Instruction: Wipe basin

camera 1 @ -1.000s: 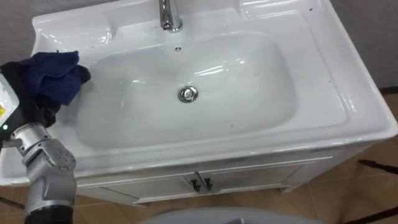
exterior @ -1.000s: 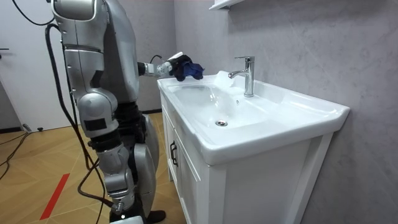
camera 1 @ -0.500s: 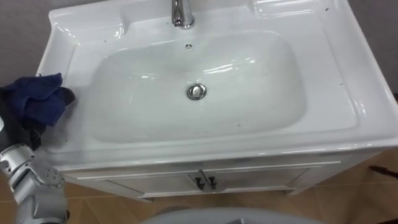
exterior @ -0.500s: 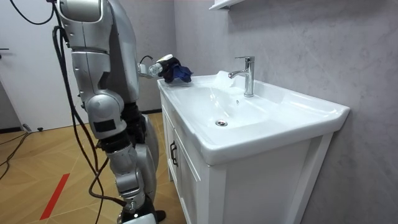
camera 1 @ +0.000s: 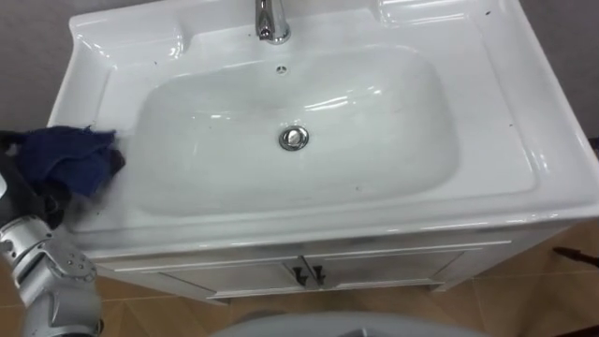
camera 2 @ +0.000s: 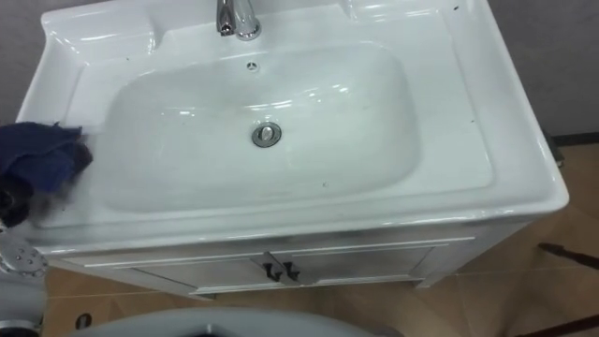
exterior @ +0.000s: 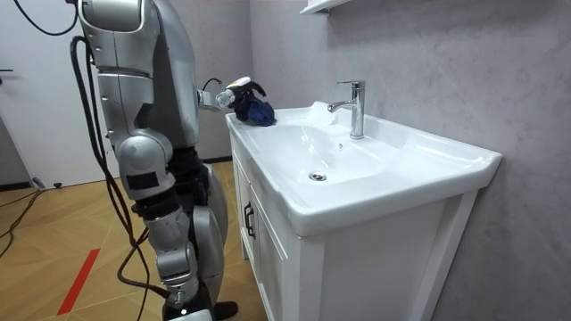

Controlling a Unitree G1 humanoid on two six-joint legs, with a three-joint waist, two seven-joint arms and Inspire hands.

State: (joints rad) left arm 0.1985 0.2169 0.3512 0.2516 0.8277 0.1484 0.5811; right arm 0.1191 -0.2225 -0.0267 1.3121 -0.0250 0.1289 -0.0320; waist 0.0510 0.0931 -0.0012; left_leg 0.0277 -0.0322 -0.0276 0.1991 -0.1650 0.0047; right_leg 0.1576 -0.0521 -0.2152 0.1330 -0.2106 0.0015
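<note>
**Caller:** Where's the cloth right now?

**Me:** The dark blue cloth is bunched up on the left rim of the white basin, on the flat ledge just outside the bowl. My left hand is right above and behind it, fingers curled into the folds, so I'm clamped on it. In the room view the cloth sits down against the far corner of the rim.

**Caller:** And the bowl itself?

**Me:** It's glossy and white, with the drain in the middle. The chrome tap is at the back edge, well apart from my hand. There are a few tiny dark specks on the right-hand ledge.

**Caller:** How are you standing?

**Me:** Upright at the front of the cabinet, near its middle, on the wooden floor. My left arm is stretched out over the corner of the basin.
</note>
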